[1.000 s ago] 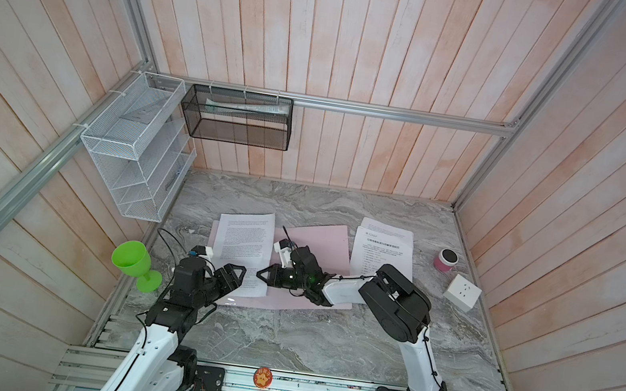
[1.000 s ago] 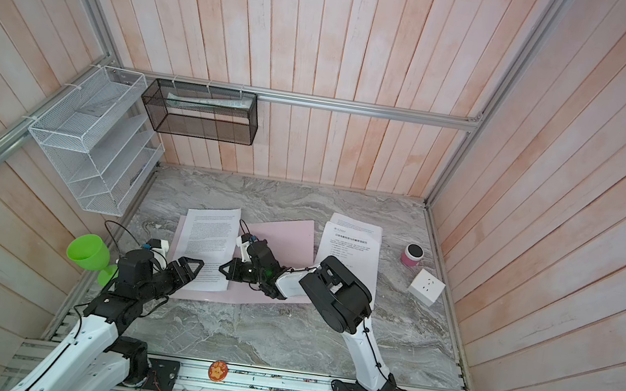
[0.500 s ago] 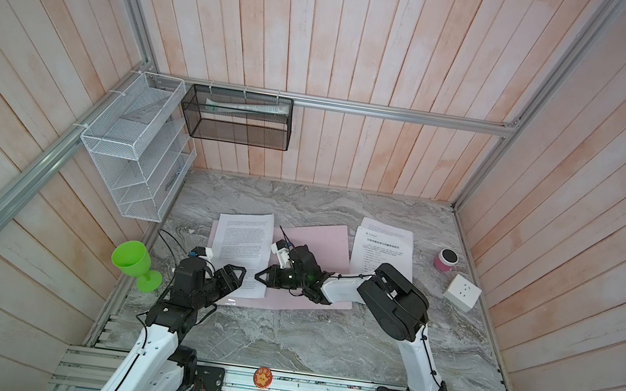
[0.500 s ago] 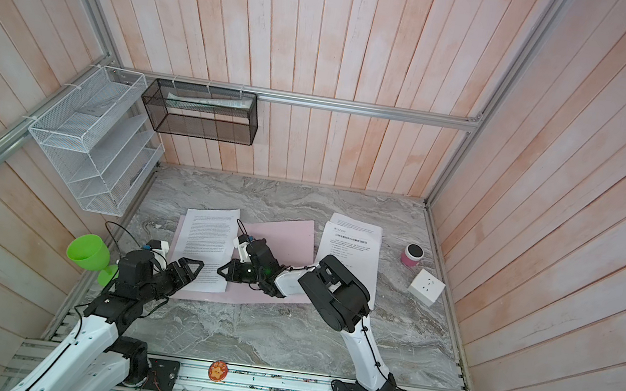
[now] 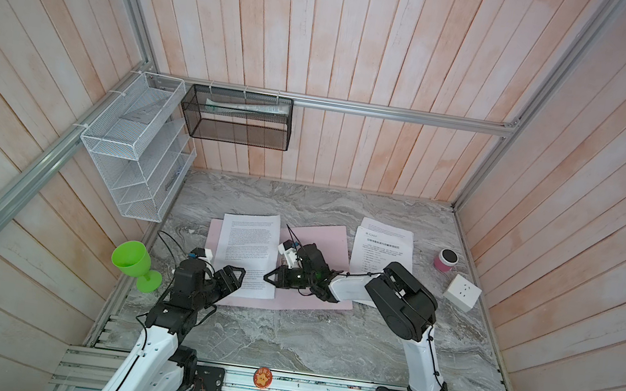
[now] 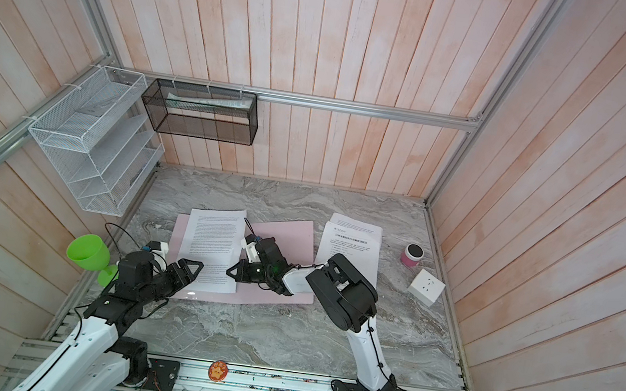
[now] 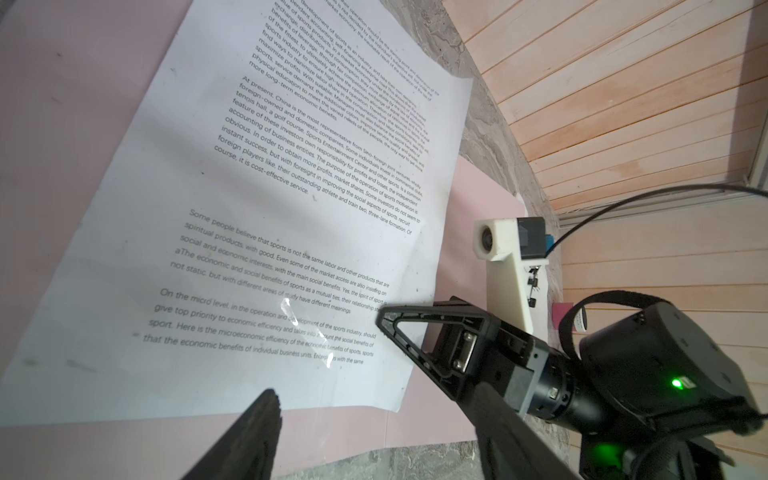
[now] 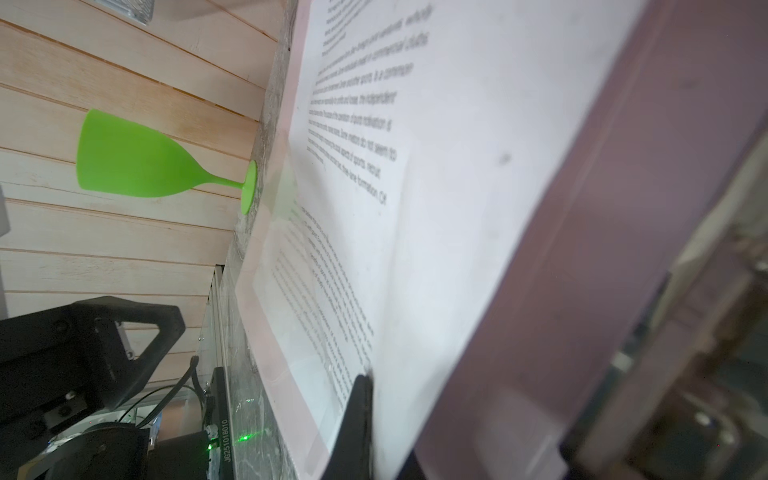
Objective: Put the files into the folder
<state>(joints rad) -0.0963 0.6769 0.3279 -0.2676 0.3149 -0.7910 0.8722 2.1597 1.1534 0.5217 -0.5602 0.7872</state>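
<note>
We see the folder [image 5: 321, 239] lying open at mid table [image 5: 282, 335], one sheet [image 5: 249, 246] flat on its 9 o'clock cover. More files [image 5: 381, 249] lie on the marble at its 3 o'clock. The right gripper [image 5: 267, 278] has fingers pressed together, tips at that sheet's 3 o'clock edge; whether it pinches the sheet we cannot tell. The left gripper [image 5: 235, 279] has fingers spread, holding nothing, over the folder's 7 o'clock corner.

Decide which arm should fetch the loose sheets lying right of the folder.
Probably right: the loose sheets lie beside its arm, while the open left gripper is at the folder's opposite side.
</note>
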